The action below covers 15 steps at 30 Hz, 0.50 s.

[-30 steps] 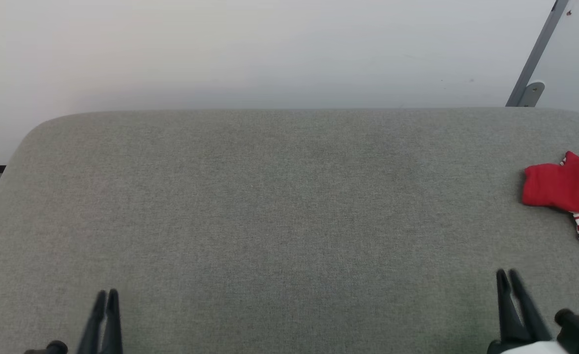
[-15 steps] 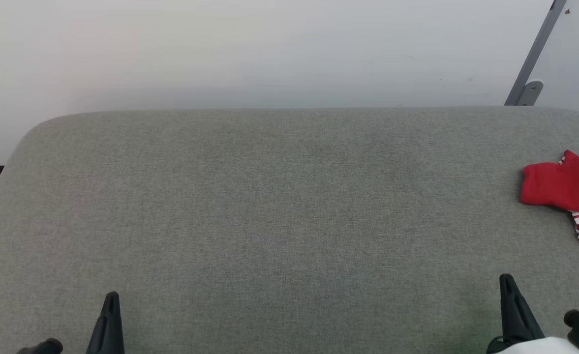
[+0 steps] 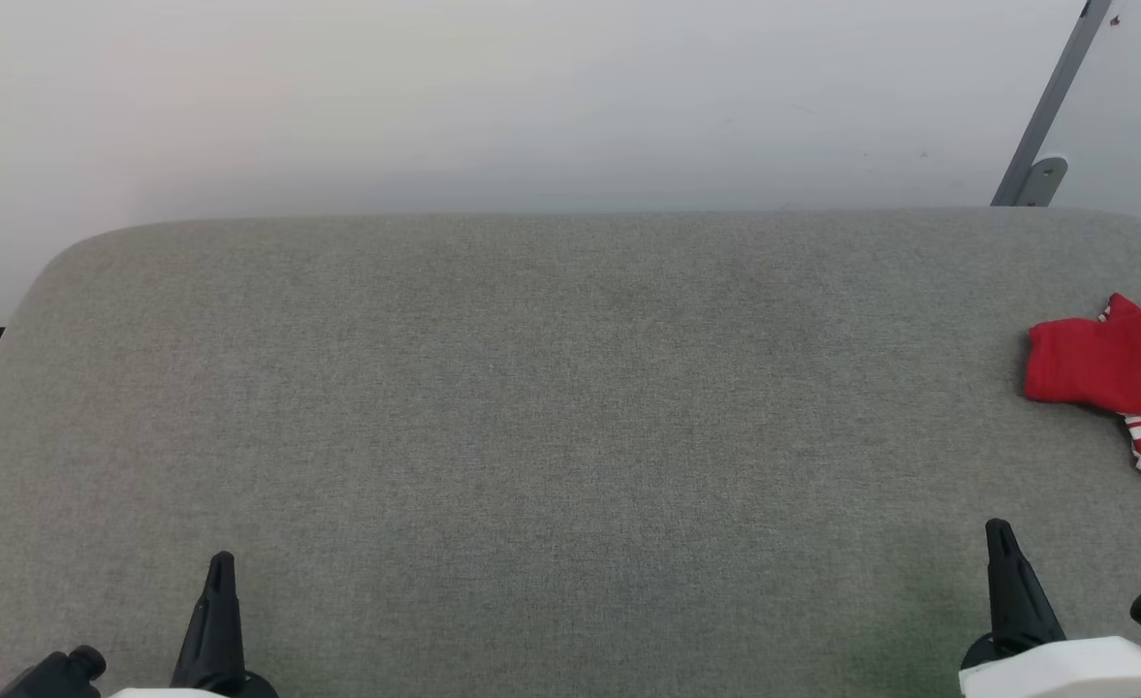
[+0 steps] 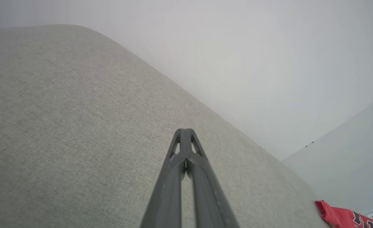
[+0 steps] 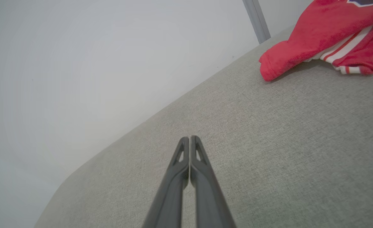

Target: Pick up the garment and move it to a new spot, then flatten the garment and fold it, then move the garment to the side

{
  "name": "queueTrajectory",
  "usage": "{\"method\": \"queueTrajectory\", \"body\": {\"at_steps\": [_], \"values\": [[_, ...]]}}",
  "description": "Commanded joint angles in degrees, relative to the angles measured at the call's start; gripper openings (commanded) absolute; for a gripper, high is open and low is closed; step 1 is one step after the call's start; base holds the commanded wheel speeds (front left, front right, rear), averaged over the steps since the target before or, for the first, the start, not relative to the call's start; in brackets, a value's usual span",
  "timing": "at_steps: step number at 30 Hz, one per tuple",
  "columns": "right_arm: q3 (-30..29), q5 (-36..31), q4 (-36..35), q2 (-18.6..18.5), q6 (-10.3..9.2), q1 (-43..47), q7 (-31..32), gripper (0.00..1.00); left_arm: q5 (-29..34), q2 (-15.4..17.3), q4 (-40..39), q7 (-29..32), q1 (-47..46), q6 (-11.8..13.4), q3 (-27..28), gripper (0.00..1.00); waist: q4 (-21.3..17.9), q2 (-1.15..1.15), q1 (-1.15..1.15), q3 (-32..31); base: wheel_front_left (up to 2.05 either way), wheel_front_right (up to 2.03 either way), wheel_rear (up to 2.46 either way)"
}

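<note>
While the red jersey (image 3: pixel 1113 364) lies bunched at the right edge of the grey worktop (image 3: pixel 531 388), left gripper (image 3: pixel 221 562) and right gripper (image 3: pixel 997 530) sit at its near edge, jaws pressed together, empty. Fits either jersey waiting for pickup or already set aside. Can't confirm a fold, as it's partly out of view.

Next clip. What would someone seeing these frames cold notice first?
The bright red garment stands out, bunched up at the far right of a wide grey fabric-covered surface, with its white-and-red striped trim showing. The left gripper and right gripper sit low at the near edge, each with its fingers shut on nothing, both apart from the garment.
</note>
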Motion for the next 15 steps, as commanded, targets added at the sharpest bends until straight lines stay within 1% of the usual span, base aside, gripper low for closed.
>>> {"method": "queueTrajectory", "body": {"at_steps": [1,15], "values": [[-0.17,2.1,-0.49,0.02,0.0,-1.57,0.45,0.0,-1.97,0.24,-0.45,0.44,-1.59,-0.03,0.22,0.0,-0.02,0.0,0.0,0.01,0.0,0.0,0.0],[-0.27,12.74,-0.03,0.15,-0.01,-3.56,3.39,0.0,-12.21,-0.11,0.84,3.23,-4.12,-0.06,0.41,0.0,-0.22,0.0,0.0,0.1,0.0,0.0,0.0]]}}
